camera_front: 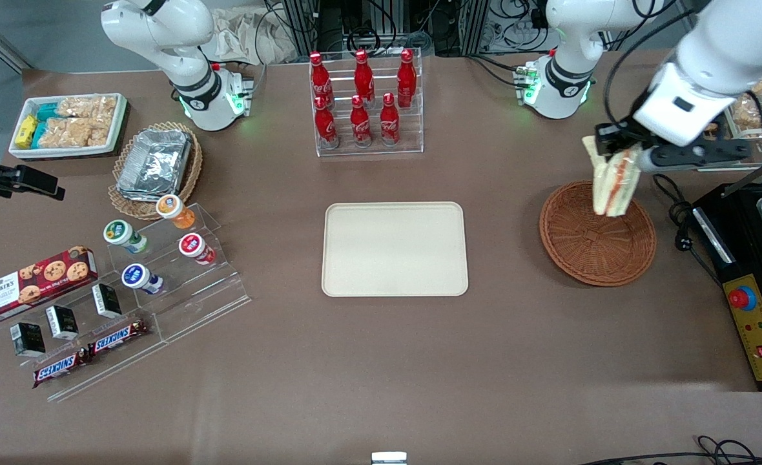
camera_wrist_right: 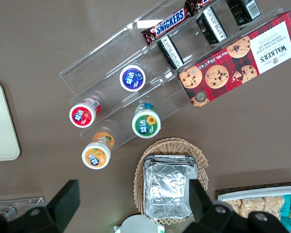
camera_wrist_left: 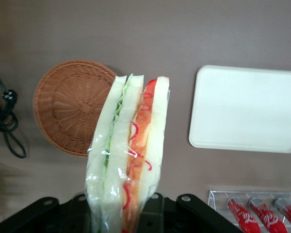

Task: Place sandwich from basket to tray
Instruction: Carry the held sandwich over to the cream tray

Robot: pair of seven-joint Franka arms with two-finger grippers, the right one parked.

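Sandwich (camera_front: 610, 184) hangs from the tool (camera_front: 620, 154), pinched at its upper end, above the basket (camera_front: 597, 248). Looks light, soft, film-wrapped and slippery; likely sags, so grip gently. Tray (camera_front: 394, 249) sits well apart, empty.

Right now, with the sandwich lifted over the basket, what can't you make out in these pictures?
- Gripper fingers: in the front view the sandwich and the wrist cover them; in the left wrist view the sandwich fills the gap.
- Basket: the sandwich hides part of its rim in both views.
- Tray: cut off by the edge in the left wrist view.
- Sandwich's gripped end: runs out of the left wrist view.
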